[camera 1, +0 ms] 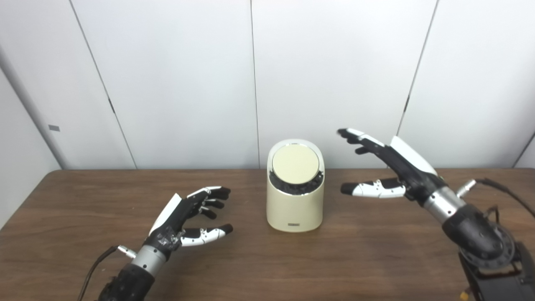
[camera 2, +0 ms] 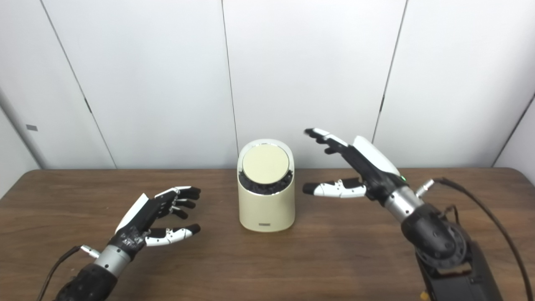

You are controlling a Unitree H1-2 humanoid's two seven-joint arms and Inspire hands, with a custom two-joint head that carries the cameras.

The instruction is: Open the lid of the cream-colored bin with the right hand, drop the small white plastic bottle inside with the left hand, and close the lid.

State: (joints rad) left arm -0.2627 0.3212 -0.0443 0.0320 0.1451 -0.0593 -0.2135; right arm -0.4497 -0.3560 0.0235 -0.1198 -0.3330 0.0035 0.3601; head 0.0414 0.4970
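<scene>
At lower left of the frame, the left hand [camera 1: 184, 219] hovers low over the table [camera 1: 376, 259], fingers spread and empty; no white bottle is visible anywhere. At centre, the cream-colored bin [camera 1: 295, 209] stands upright, long axis vertical, its round lid [camera 1: 296, 163] shut and tilted toward the camera. To its right, the right hand [camera 1: 391, 167] is raised beside the lid, fingers wide apart and empty, probably placed to reach it.

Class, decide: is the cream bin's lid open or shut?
Shut. The round lid sits flat within the bin top, and neither hand touches it.
</scene>
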